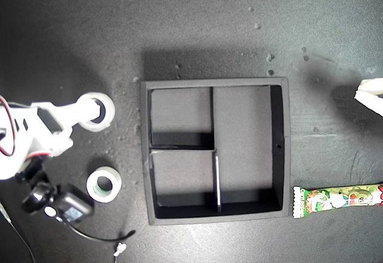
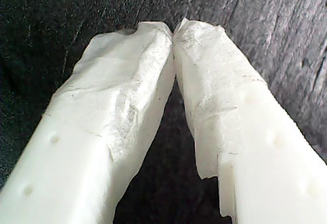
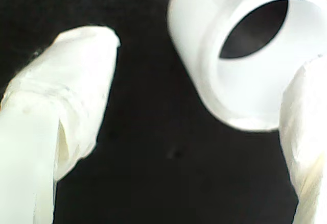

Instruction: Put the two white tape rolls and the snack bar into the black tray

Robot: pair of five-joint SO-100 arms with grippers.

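My second claw (image 3: 204, 96) gapes wide beside the plain roll (image 1: 96, 111), at nine o'clock from the tray (image 1: 286, 143), seemingly to grip it, while my first claw (image 2: 173, 30) sits pinched empty.

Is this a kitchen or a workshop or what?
Probably a robot practice bench, not a kitchen. A dark tabletop holds a black tray, two tape rolls, a snack bar, and a white robot arm with wires.

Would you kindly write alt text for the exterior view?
An empty black tray sits mid-table. At the view's left, my second pincer reaches a plain white tape roll, a green-cored roll below; a snack bar lies lower right.
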